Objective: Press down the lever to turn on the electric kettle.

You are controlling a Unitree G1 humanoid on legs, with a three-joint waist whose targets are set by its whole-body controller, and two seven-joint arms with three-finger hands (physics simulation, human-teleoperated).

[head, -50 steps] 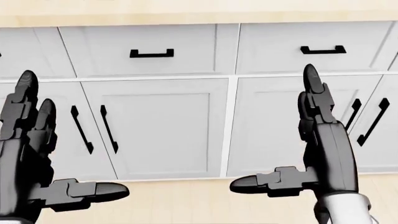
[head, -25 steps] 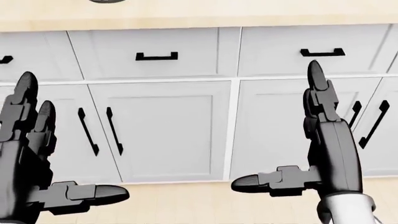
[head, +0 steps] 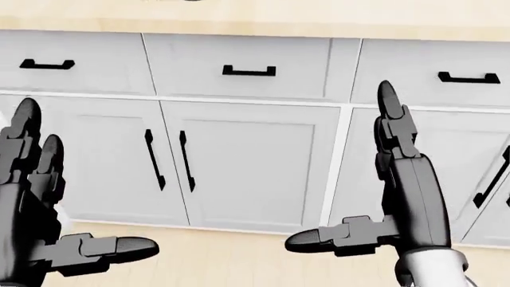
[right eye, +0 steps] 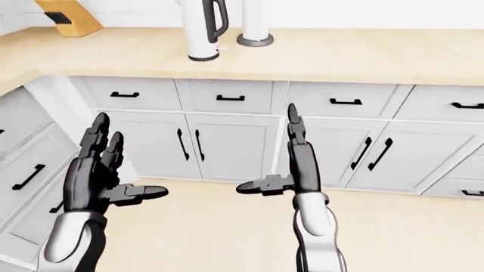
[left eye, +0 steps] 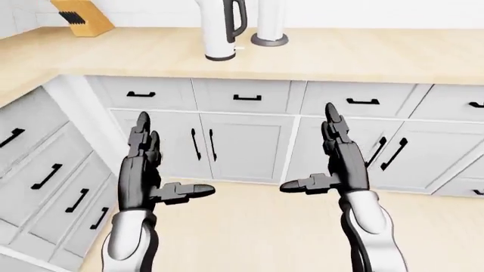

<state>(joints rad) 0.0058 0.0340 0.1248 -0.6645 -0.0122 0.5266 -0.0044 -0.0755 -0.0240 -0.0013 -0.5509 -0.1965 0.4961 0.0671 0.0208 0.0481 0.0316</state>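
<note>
The white electric kettle (left eye: 218,29) with a black handle (left eye: 240,18) stands on the light wood counter (left eye: 356,56), at the top of the left-eye view, left of centre. Its top is cut off by the picture's edge, and I cannot make out the lever. Both my black hands are raised below counter height, facing the grey cabinet doors. My left hand (left eye: 168,161) is open, fingers up and thumb pointing right. My right hand (left eye: 314,148) is open too, thumb pointing left. Neither hand touches anything, and the kettle is well above and beyond them.
A white cylinder on a grey round base (left eye: 269,37) stands just right of the kettle. A wooden knife block (left eye: 81,16) sits at the counter's far left. Drawers and doors with black handles (left eye: 247,98) run below; a second cabinet run (left eye: 45,175) juts out on the left.
The whole head view has shifted: the cabinet fronts slid to the right in the picture, so the camera has turned left. Both hands stay open in the same pose.
</note>
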